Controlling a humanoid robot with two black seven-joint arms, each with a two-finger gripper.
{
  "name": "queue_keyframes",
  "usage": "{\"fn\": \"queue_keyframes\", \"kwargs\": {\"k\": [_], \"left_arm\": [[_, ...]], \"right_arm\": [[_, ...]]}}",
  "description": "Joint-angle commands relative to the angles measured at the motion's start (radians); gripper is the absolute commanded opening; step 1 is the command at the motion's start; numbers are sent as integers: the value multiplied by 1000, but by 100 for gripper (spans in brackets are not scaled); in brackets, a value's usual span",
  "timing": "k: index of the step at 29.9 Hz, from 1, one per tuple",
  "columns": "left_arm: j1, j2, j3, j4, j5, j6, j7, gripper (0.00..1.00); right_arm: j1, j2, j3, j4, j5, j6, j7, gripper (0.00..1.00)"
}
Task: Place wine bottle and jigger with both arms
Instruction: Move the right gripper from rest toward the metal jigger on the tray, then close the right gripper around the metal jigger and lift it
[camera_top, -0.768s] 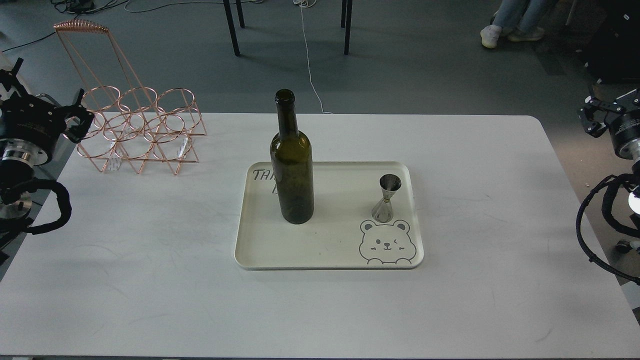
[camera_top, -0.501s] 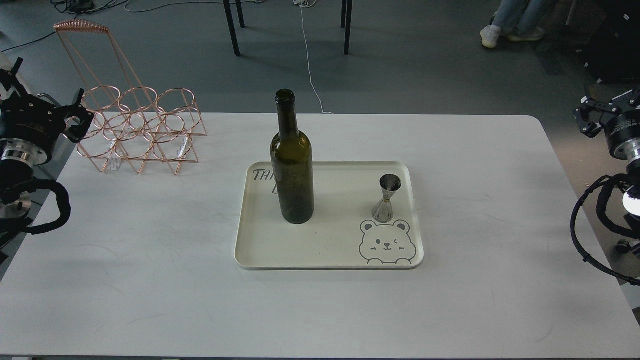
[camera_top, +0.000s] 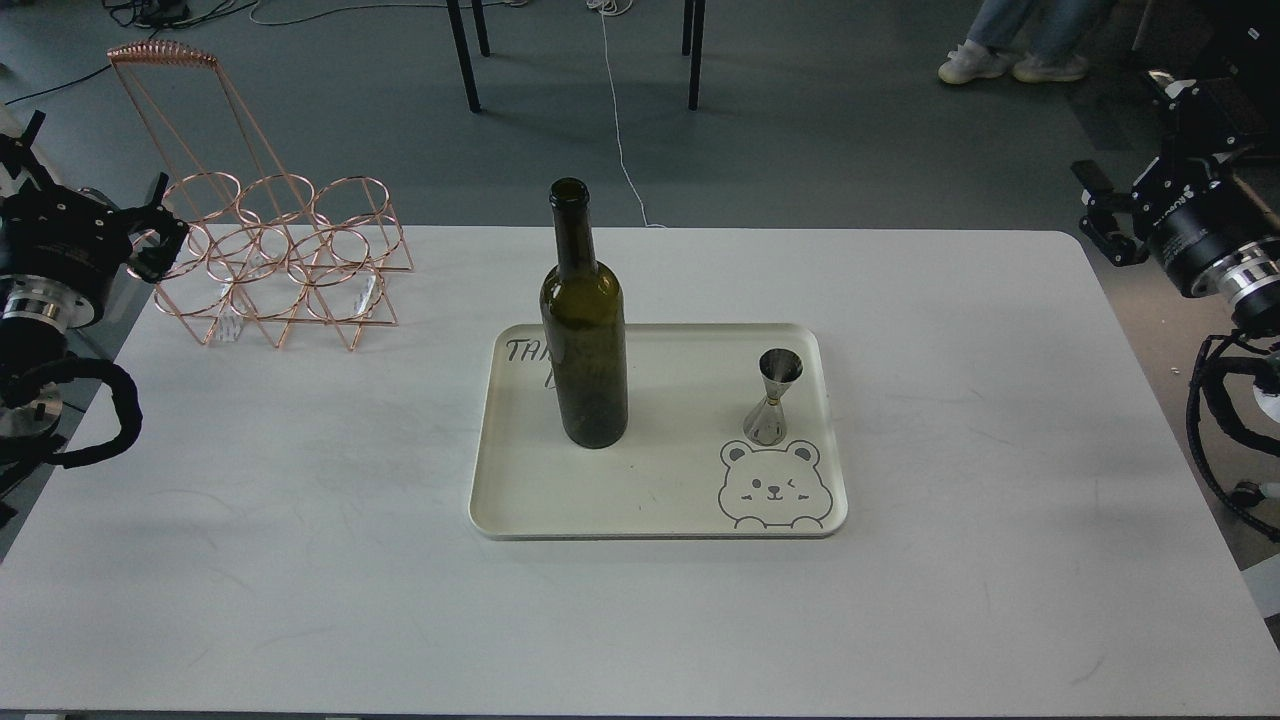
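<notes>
Right hand well apart from jigger, right of it.

On the tray — wine bottle left, jigger right; wire rack far left behind.

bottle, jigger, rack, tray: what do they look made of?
Wine bottle: dark olive glass, glossy, see-through at the body.
Jigger: polished steel by the look, mirror reflections.
Rack: thin copper-toned metal wire, shiny.
Tray: cream, matte, with a printed bear; plastic or coated metal, can't tell.
</notes>
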Motion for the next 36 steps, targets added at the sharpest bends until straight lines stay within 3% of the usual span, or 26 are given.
{"fn": "queue_keyframes", "kwargs": {"k": [1,10,17,31,36], "left_arm": [[0,-1,-2,-1,0,0,-2,98],[-4,16,0,1,0,-2,-2,98],[-5,30,-2,-1,0,-2,-2,98],[-10,45,0,1,0,-4,-2,98],[-11,45,0,2,0,-2,-1,98]], "right_arm": [[-33,-46,-5,145,-215,-124,0,99],[-54,-121,-124,297,-718,-328,2,99],[-60,-112,-268,305,-1126,-469,6,98],[-31,132,-385,127,-1330,-513,6,90],[36,214,-475,34,-1363,-513,6,82]]}}
